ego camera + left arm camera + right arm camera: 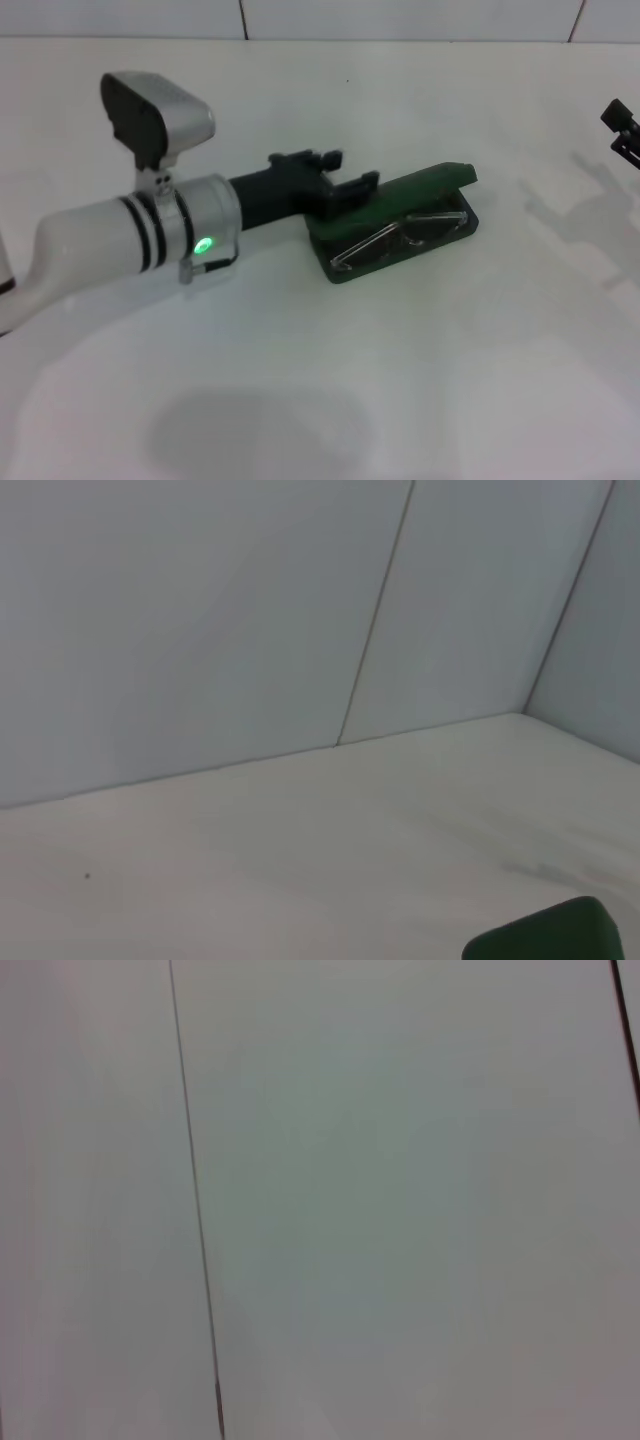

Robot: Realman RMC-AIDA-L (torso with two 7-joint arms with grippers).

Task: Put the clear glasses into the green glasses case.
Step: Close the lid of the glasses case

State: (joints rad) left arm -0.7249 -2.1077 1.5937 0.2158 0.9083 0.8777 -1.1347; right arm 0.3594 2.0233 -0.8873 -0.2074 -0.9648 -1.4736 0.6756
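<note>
Glasses (pixel 400 235) lie in the open case (pixel 345 262) on the desk (pixel 420 380).
Left hand (pixel 350 180), spread, touches the lid's left end; right hand (pixel 622 128), open, far right.

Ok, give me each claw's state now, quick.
Left claw: open, at the green glasses case lid, gripping nothing.
Right claw: parked at the table's right edge; open.
</note>
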